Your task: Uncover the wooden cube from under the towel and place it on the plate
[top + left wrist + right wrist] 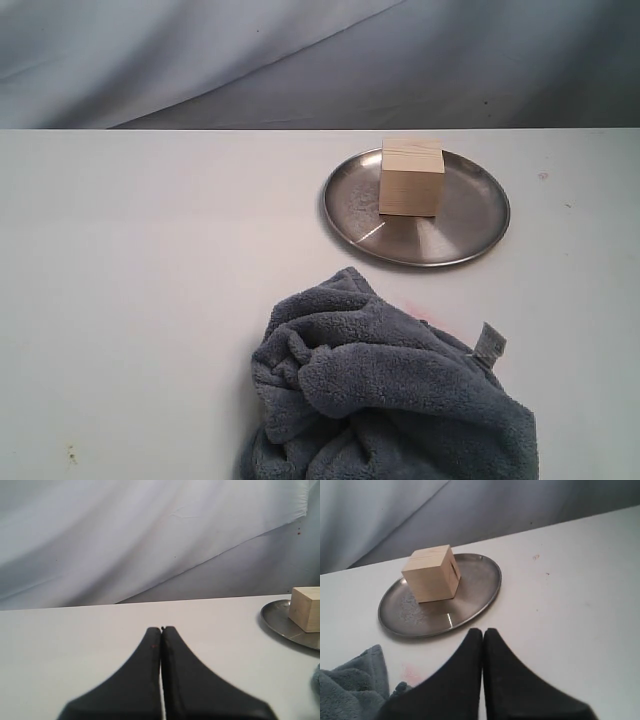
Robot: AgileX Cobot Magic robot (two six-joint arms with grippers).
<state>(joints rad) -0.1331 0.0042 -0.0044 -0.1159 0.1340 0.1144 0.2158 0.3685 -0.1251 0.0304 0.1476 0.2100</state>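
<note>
The wooden cube point(411, 178) point(431, 573) point(309, 608) stands upright on the round silver plate point(470, 215) point(475, 580) point(280, 617) at the back right of the table. The blue-grey towel point(385, 400) point(350, 687) lies bunched in a heap at the front, its tag loop point(489, 346) sticking out on the right. Neither arm shows in the exterior view. My left gripper point(161, 628) is shut and empty over bare table, left of the plate. My right gripper point(483, 630) is shut and empty, just short of the plate's near rim.
A white tabletop point(150, 280) runs across the scene, with a draped grey-white cloth backdrop point(300, 60) behind its far edge. A faint pink stain point(411, 672) marks the table beside the towel.
</note>
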